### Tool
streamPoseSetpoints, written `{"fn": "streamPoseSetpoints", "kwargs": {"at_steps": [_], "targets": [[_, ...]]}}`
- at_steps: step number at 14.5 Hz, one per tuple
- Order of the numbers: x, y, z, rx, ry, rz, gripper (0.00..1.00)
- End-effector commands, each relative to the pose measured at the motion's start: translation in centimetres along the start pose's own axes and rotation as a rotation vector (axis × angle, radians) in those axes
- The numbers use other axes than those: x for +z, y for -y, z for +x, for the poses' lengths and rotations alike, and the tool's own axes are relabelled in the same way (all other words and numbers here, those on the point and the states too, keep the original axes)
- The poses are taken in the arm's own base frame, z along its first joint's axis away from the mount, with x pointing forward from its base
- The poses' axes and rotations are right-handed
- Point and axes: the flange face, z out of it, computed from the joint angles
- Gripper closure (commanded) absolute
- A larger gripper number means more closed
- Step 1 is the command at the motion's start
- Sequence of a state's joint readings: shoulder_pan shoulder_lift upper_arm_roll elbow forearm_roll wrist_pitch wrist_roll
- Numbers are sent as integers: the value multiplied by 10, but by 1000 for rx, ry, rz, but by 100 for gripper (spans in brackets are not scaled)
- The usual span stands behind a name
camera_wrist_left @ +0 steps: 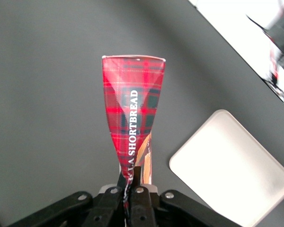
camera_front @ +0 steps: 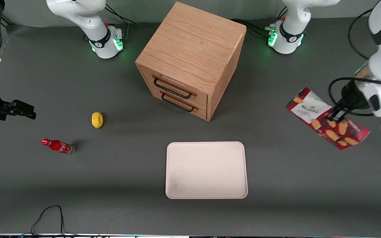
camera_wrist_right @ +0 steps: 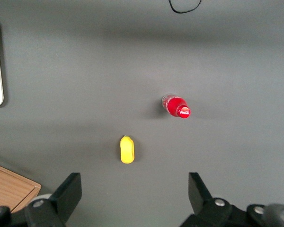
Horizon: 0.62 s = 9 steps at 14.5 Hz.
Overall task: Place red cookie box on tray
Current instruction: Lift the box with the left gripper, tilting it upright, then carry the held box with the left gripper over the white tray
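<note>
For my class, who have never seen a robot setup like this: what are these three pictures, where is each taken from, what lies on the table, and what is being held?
Two robot arms stand at a grey table. One picture looks down from the front; the other two come from cameras on each arm's wrist. The working arm's gripper is shut on the red cookie box, holding it above the table at the working arm's end. The cream tray, with nothing on it, lies nearer the front camera than the wooden drawer cabinet. Toward the parked arm's end lie a yellow object and a small red soda bottle.
</note>
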<state>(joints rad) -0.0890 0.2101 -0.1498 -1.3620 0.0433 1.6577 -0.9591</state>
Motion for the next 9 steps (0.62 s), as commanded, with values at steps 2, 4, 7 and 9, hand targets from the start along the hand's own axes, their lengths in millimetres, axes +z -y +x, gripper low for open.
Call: {"fn": "streamPoseSetpoints", "kwargs": {"at_steps": [2,4,7,9], "targets": [[20,-68,-21,226,57,-30,100],[28,-94,-32,304,71,-50,100],[44,-121,-60,482,102,-45,100],[48,-129,-71,558,114,-59,100]]}}
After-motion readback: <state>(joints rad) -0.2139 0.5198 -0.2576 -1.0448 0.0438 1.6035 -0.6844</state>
